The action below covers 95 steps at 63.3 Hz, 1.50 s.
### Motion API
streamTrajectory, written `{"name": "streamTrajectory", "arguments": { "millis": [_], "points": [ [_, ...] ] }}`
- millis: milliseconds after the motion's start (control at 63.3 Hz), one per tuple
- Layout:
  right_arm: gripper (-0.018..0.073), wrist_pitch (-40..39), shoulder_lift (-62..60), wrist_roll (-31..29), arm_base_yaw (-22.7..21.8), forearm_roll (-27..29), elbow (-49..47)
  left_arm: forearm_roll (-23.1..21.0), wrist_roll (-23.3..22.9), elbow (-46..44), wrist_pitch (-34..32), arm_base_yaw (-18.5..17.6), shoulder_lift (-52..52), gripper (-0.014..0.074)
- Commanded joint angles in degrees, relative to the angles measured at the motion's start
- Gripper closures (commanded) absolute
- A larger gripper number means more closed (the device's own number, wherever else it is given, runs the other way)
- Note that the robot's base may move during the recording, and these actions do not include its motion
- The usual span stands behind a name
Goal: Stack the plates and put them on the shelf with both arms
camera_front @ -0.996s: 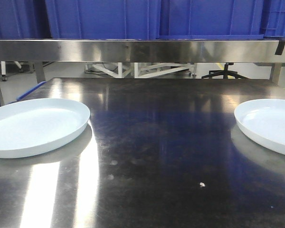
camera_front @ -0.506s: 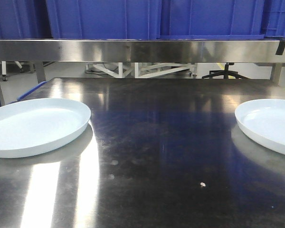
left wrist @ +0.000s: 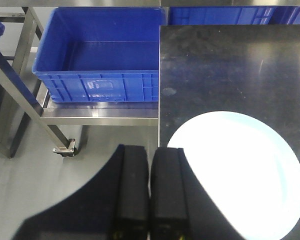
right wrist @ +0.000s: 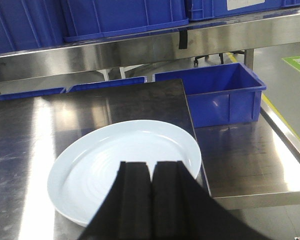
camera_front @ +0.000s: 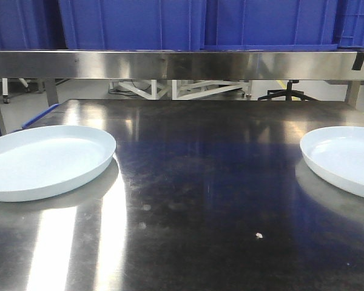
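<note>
Two pale bluish-white plates lie flat on the steel table [camera_front: 200, 182]. The left plate [camera_front: 42, 160] sits at the table's left edge and the right plate [camera_front: 346, 159] at its right edge, cut off by the frame. No arm shows in the front view. In the left wrist view my left gripper [left wrist: 150, 152] is shut and empty, above the table's left edge, beside the left plate [left wrist: 240, 175]. In the right wrist view my right gripper [right wrist: 151, 167] is shut and empty, above the near side of the right plate [right wrist: 120, 160].
A steel shelf [camera_front: 182, 63] runs across the back above the table, loaded with blue crates [camera_front: 170, 24]. A blue crate [left wrist: 100, 55] stands on a low rack left of the table. Another blue crate [right wrist: 215, 97] stands on a lower shelf right of it.
The front view has shifted very slightly between the earliest frame and now; the plates have not moved on the table.
</note>
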Motion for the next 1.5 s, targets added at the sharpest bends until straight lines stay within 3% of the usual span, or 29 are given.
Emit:
{"name": "streamTrajectory", "arguments": {
  "millis": [0, 300, 458, 537, 743, 869, 1011, 1185, 1486],
  "points": [
    [0.0504, -5.03, -1.09, -0.41, -0.05, -0.16, 0.09, 0.02, -0.01, -1.9, -4.75, -0.23, -0.48, 0.05],
    [0.0504, -6.13, -1.09, -0.41, -0.28, -0.16, 0.09, -0.08, -0.01, -1.9, -6.69, -0.23, -0.48, 0.05],
    [0.0504, -12.22, -1.09, -0.58, -0.28, -0.51, 0.09, -0.08, -0.01, -1.9, -6.7, -0.23, -0.48, 0.05],
    [0.0504, -14.19, -1.03, 2.24, -0.08, -0.22, -1.0, -0.21, -0.01, -1.9, -4.17, -0.23, -0.48, 0.05],
    [0.0504, 1.0, 6.73, 2.72, -0.03, -0.55, -14.86, -0.13, -0.01, -1.9, 0.74, -0.23, -0.48, 0.05],
    [0.0504, 13.81, 21.76, 1.02, -0.03, -1.75, -26.38, -0.13, -0.01, -1.9, 1.0, -0.23, -0.48, 0.05],
    [0.0504, 21.3, 37.58, -0.11, -0.03, -3.88, -37.36, -0.13, -0.01, -1.9, 1.02, -0.23, -0.48, 0.05],
    [0.0504, 19.45, 47.72, -0.11, -0.03, -3.82, -44.49, -0.01, -0.01, -1.9, 0.45, -0.23, -0.48, 0.05],
    [0.0504, 17.12, 53.34, -0.05, -0.03, -3.55, -45.0, 1.44, -0.01, -1.9, -4.85, -0.23, 1.51, 0.05]
  ]
}}
